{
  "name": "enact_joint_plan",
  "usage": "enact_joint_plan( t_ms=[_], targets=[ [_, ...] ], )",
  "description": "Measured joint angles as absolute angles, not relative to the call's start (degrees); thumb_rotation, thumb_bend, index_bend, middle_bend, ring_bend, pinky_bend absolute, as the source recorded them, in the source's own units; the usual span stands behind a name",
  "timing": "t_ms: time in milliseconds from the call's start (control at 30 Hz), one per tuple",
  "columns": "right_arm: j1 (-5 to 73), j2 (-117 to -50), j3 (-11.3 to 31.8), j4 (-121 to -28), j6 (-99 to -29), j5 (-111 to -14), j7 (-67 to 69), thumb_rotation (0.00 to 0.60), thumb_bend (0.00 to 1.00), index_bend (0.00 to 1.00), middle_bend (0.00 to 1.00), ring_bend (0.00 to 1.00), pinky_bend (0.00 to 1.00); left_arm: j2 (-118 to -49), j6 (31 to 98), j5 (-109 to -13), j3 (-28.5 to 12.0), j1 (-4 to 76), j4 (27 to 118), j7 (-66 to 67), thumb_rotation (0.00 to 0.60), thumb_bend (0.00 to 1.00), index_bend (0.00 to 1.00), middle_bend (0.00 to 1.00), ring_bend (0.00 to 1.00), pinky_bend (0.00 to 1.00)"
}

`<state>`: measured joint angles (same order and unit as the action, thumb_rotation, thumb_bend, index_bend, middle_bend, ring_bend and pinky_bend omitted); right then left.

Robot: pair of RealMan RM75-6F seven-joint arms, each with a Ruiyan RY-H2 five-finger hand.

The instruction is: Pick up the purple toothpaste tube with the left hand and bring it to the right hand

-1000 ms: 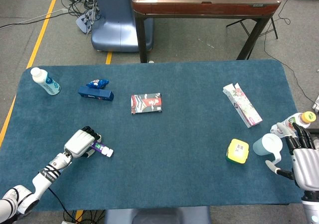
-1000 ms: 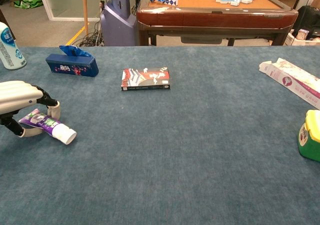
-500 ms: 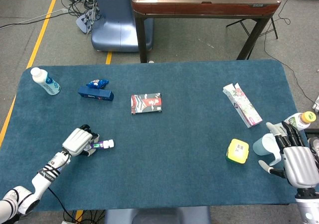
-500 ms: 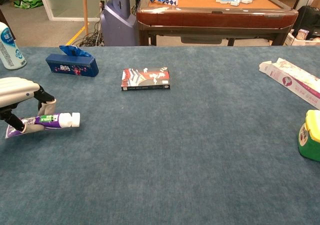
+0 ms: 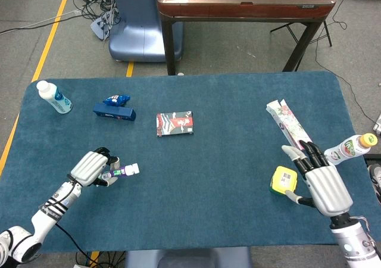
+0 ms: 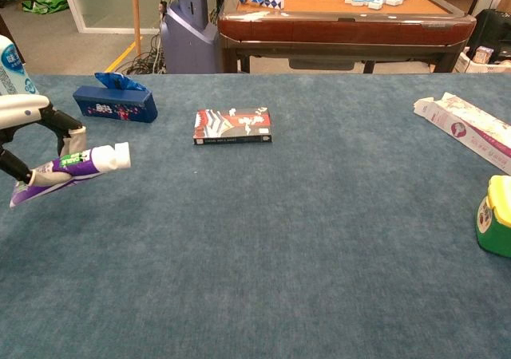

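My left hand (image 5: 91, 168) (image 6: 28, 128) grips the purple toothpaste tube (image 5: 122, 171) (image 6: 76, 166) at the table's left side. The tube is lifted off the blue cloth, its white cap pointing right. In the head view my right hand (image 5: 321, 181) hovers over the front right of the table with fingers spread and nothing in them, beside a yellow box (image 5: 283, 180). The right hand does not show in the chest view.
A red card box (image 5: 174, 123) lies mid-table and a blue packet (image 5: 114, 111) and a white bottle (image 5: 55, 97) at the back left. A long white carton (image 5: 289, 125) lies at the right. Another bottle (image 5: 350, 147) sits by the right edge.
The left hand has raised the tube off the cloth, cap tilting up to the right. The right hand has moved left and forward over the table, covering the pale cup.
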<state>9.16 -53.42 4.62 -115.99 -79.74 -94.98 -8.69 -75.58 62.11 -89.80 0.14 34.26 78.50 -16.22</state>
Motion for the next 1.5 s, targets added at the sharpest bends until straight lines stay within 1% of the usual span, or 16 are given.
enact_joint_plan(
  t_ms=[200,267,300,333,400,500,633,733,933,1233,1500],
  targets=[
    [12.54,-56.75,5.15,-116.05,-77.46,-98.01,-8.60,0.600,0.15,0.11,0.14,0.00,0.00,-72.10,61.08,-88.58,-1.02,34.98,86.96,-18.92,0.600,0.43,0.54,0.63,0.45,0.24],
    [13.59,-58.27,5.40,-115.92,-76.80,-98.85,-8.58,0.591,0.14,0.08,0.12,0.00,0.00,-71.25,60.40,-88.00,-1.58,35.42,89.42,-19.67,0.600,0.43,0.54,0.63,0.46,0.25],
    [14.05,-58.94,5.53,-115.88,-76.52,-99.15,-8.60,0.577,0.13,0.06,0.10,0.00,0.00,-70.97,60.14,-87.76,-1.86,35.63,90.36,-19.93,0.600,0.43,0.54,0.63,0.46,0.25],
    [14.75,-59.91,5.71,-115.82,-76.10,-99.56,-8.62,0.561,0.13,0.04,0.08,0.00,0.00,-70.66,59.82,-87.46,-2.24,35.92,91.52,-20.19,0.600,0.43,0.54,0.63,0.46,0.25],
    [15.87,-61.55,6.04,-115.71,-75.47,-100.11,-8.65,0.505,0.11,0.00,0.04,0.00,0.00,-70.32,59.35,-87.12,-2.78,36.38,93.14,-20.60,0.600,0.44,0.54,0.63,0.46,0.25],
    [17.74,-64.42,6.70,-115.38,-74.63,-100.86,-8.61,0.436,0.09,0.00,0.01,0.00,0.00,-69.83,58.54,-86.75,-3.60,37.18,95.64,-21.73,0.600,0.44,0.54,0.64,0.46,0.26],
    [20.34,-68.60,7.73,-114.55,-73.99,-101.78,-7.55,0.336,0.06,0.00,0.00,0.00,0.00,-69.39,57.53,-86.92,-4.60,38.50,98.70,-24.09,0.600,0.44,0.54,0.64,0.46,0.26],
    [22.44,-71.26,8.36,-113.77,-73.27,-102.19,-6.50,0.290,0.04,0.00,0.00,0.00,0.00,-69.38,56.93,-87.85,-5.17,39.63,100.19,-25.24,0.600,0.44,0.54,0.65,0.46,0.26],
    [25.89,-74.96,9.39,-113.59,-71.30,-102.06,-6.10,0.255,0.01,0.00,0.00,0.00,0.00,-69.94,56.17,-88.85,-6.14,41.37,101.82,-28.10,0.600,0.44,0.54,0.65,0.46,0.26],
    [28.86,-80.84,9.45,-110.78,-71.21,-103.12,-5.90,0.242,0.00,0.00,0.00,0.00,0.00,-71.03,56.28,-89.86,-7.33,43.25,103.24,-32.23,0.600,0.44,0.55,0.66,0.46,0.26],
    [31.77,-84.88,10.20,-108.18,-70.40,-102.63,-6.23,0.234,0.00,0.00,0.00,0.00,0.00,-71.47,56.90,-90.42,-7.52,44.09,103.94,-32.52,0.600,0.44,0.55,0.66,0.46,0.26]
  ],
)
